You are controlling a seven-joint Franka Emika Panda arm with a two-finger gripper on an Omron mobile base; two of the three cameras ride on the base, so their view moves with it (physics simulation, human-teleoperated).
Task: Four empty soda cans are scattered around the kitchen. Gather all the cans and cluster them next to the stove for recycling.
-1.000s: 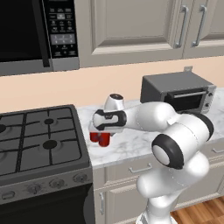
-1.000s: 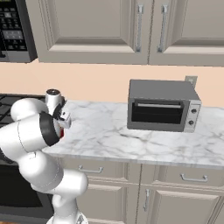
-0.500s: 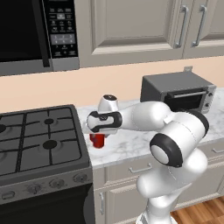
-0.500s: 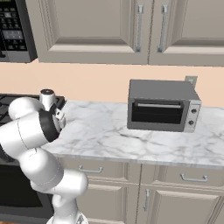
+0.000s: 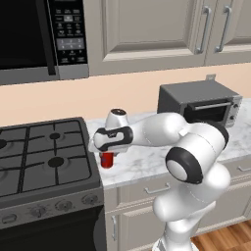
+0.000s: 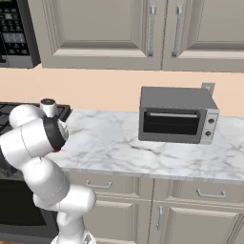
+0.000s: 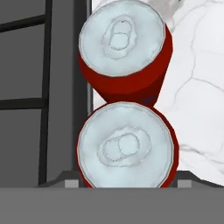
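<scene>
Plainly, two red soda cans stand upright on the marble counter [image 5: 147, 164] at its left edge, right against the side of the stove [image 5: 44, 157]. From the hand view, the nearer can [image 7: 127, 146] sits directly under the camera with its silver top facing up, and the farther can [image 7: 124, 48] stands just beyond it, the two touching or all but touching. From the left base view one red can [image 5: 107, 160] shows below the wrist, close to the counter's front edge. The gripper [image 5: 109, 153] hangs straight over it, but its fingertips are hidden behind the nearer can's top and the grey band, so I cannot tell whether it is open, closed, or clasping the can. An empty can of this kind is, by my judgement, very light and thin-walled: it will dent under a hard squeeze, tip at a small nudge, and its smooth painted side may slip between hard pads. The sound place to take hold is across the middle of the round body, pads on opposite sides, with modest force. The rim and the domed top offer poor purchase. Because the two cans stand so close, any move of the gripper around one risks knocking the other over or pushing it onto the stove's edge. The grey toaster oven [image 5: 198, 103] stands well apart toward the counter's right.
</scene>
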